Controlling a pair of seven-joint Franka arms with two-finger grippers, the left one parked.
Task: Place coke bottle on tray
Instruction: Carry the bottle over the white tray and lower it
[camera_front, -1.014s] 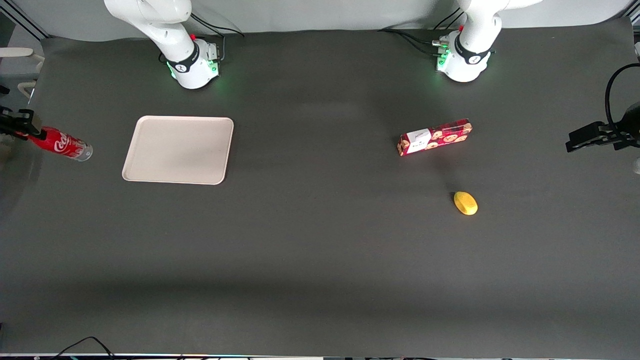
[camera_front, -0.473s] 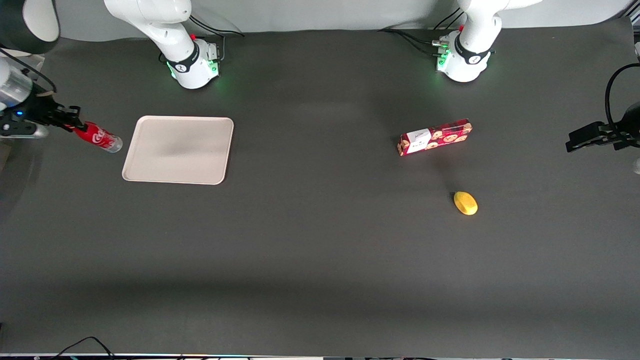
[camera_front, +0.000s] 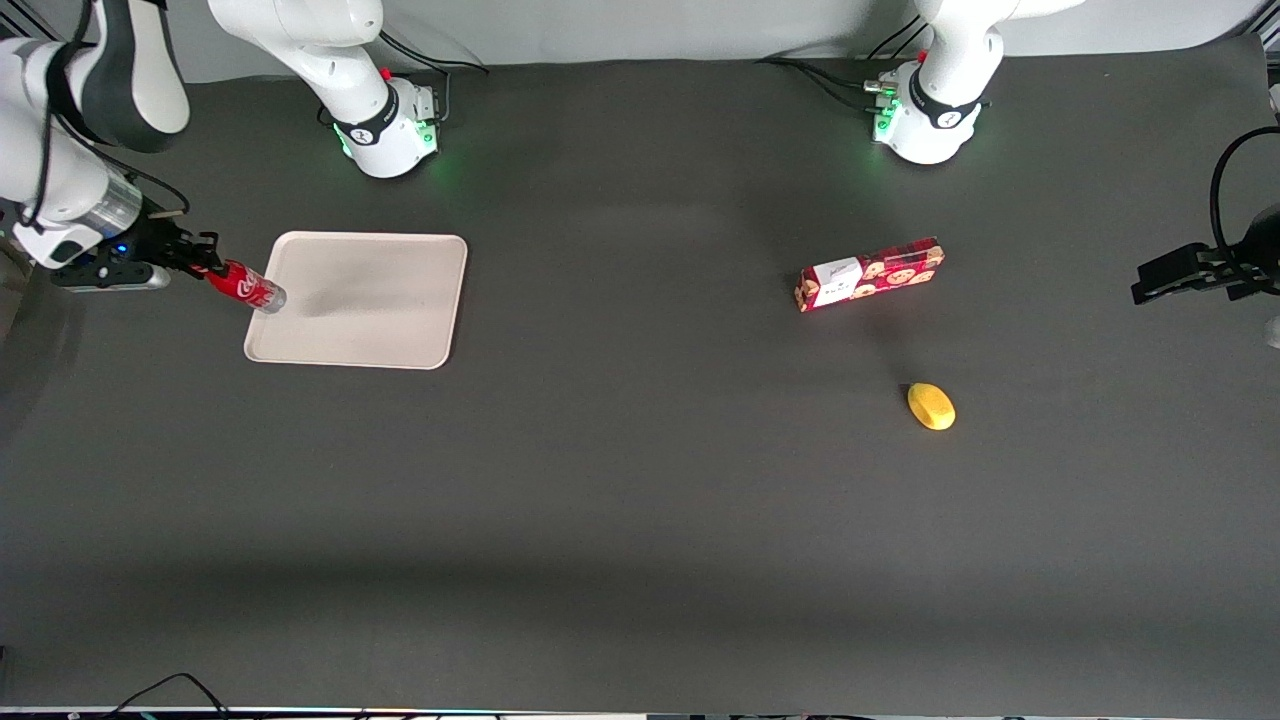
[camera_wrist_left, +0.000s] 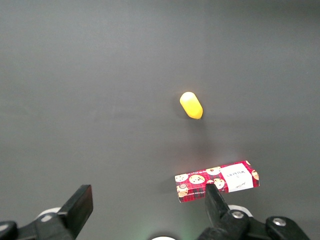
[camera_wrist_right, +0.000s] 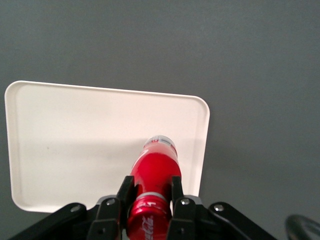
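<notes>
The coke bottle (camera_front: 245, 287) is a slim red bottle with a white script logo and a silvery base. My right gripper (camera_front: 205, 267) is shut on its neck and holds it tilted in the air, base end over the rim of the tray (camera_front: 370, 300) at the working arm's end. The tray is flat, beige-pink, with rounded corners. In the right wrist view the fingers (camera_wrist_right: 124, 192) clamp the bottle (camera_wrist_right: 155, 172) just below its red cap, with the tray (camera_wrist_right: 75, 135) under it.
A red cookie box (camera_front: 868, 273) and a yellow lemon-like object (camera_front: 931, 406) lie toward the parked arm's end of the table; both also show in the left wrist view, the box (camera_wrist_left: 217, 181) and the yellow object (camera_wrist_left: 191, 105). The robot bases (camera_front: 385, 125) stand farthest from the front camera.
My right gripper has carried the coke bottle from near the table's end toward the tray; its base now reaches over the tray's rim. The tray, box and yellow object have not moved.
</notes>
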